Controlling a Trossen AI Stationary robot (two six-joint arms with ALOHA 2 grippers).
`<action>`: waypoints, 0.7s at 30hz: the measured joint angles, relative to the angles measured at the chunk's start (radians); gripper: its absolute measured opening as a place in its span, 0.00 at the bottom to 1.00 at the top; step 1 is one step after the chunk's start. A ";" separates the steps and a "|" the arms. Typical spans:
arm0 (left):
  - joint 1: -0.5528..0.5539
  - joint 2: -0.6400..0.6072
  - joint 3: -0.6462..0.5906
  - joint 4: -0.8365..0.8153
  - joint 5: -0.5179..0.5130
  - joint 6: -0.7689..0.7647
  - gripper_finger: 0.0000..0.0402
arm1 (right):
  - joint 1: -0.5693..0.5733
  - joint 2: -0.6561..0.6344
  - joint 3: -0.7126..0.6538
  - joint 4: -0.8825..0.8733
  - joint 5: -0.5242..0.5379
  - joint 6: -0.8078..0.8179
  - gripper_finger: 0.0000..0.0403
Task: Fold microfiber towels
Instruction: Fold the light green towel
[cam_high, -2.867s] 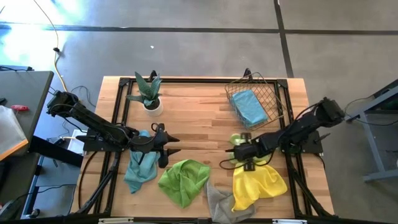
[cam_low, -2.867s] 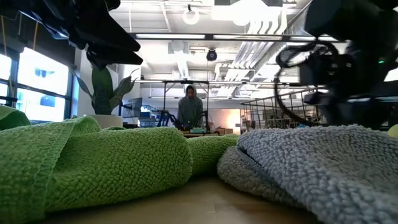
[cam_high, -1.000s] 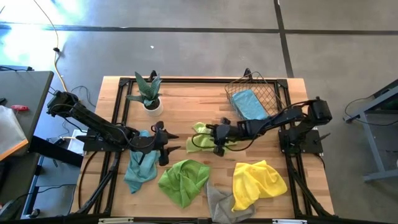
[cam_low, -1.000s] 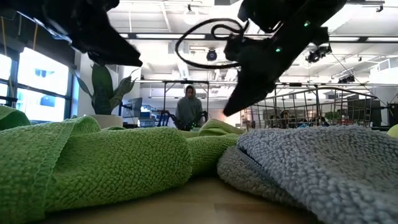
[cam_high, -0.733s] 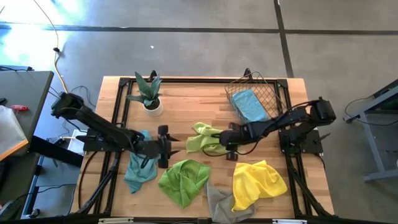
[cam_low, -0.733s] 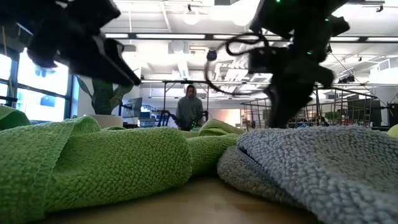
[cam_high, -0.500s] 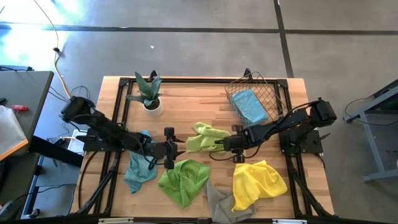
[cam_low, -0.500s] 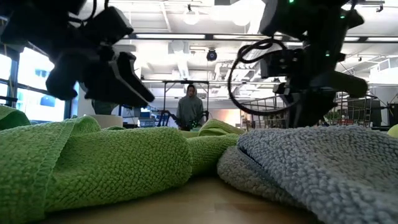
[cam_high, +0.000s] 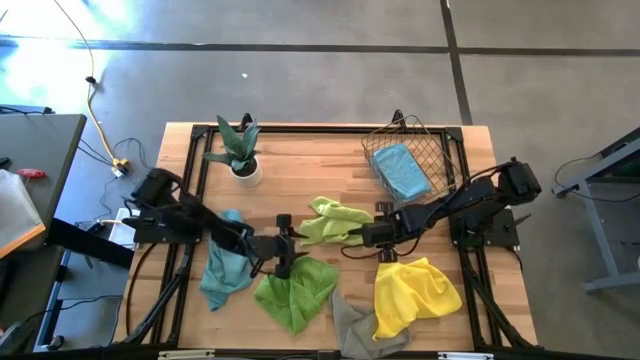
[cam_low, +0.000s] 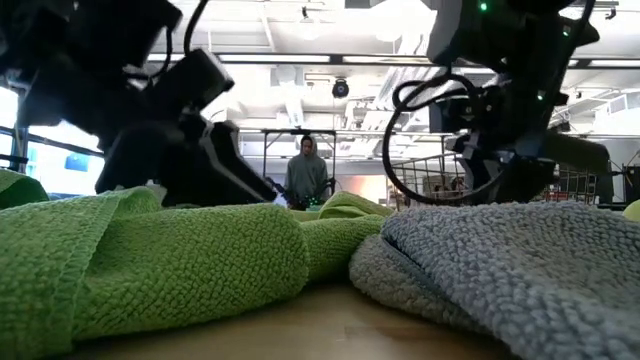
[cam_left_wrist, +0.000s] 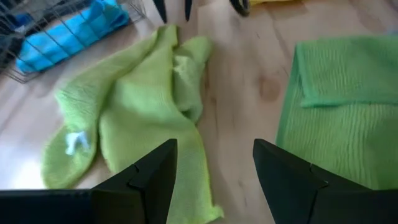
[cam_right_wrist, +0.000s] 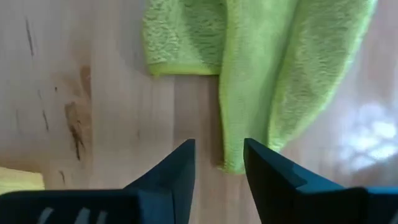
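Left gripper: the left gripper (cam_high: 292, 244) sat just left of the frame's centre in the high view, over the upper edge of the lower lime towel, its fingers (cam_left_wrist: 152, 180) spread apart and holding nothing.

Right gripper: the right gripper (cam_high: 358, 233) lay just right of centre, at the right end of the crumpled lime towel; its fingers (cam_right_wrist: 177, 171) stood parted, the cloth's edge just ahead of them and not clamped.

Crumpled lime towel: the crumpled lime towel (cam_high: 332, 220) lay bunched at mid-frame on the table (cam_high: 300, 165), between the two grippers.

Lower lime towel: the lower lime towel (cam_high: 296, 293) lay below centre, partly folded over itself.

Teal towels: one teal towel (cam_high: 226, 263) lay left of centre under the left arm; the other teal towel (cam_high: 402, 171) rested inside the wire basket (cam_high: 420, 150) at upper right.

Yellow towel: the yellow towel (cam_high: 412, 293) lay at lower right, rumpled.

Grey towel: the grey towel (cam_high: 352, 326) lay at the bottom edge, touching the yellow one.

Potted plant: the potted plant (cam_high: 238, 152) stood at the upper left of the table.

Background: a person (cam_low: 305, 172) stood far back in the low view's centre.
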 joint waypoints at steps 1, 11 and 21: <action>0.000 0.015 0.000 0.003 -0.003 0.000 0.50 | 0.000 0.000 -0.016 0.022 0.000 0.000 0.33; 0.049 0.086 0.098 -0.148 -0.053 -0.060 0.50 | 0.002 -0.007 -0.104 0.145 0.013 0.024 0.33; 0.095 0.084 0.185 -0.357 -0.040 -0.249 0.45 | 0.001 -0.004 -0.104 0.170 0.019 0.016 0.33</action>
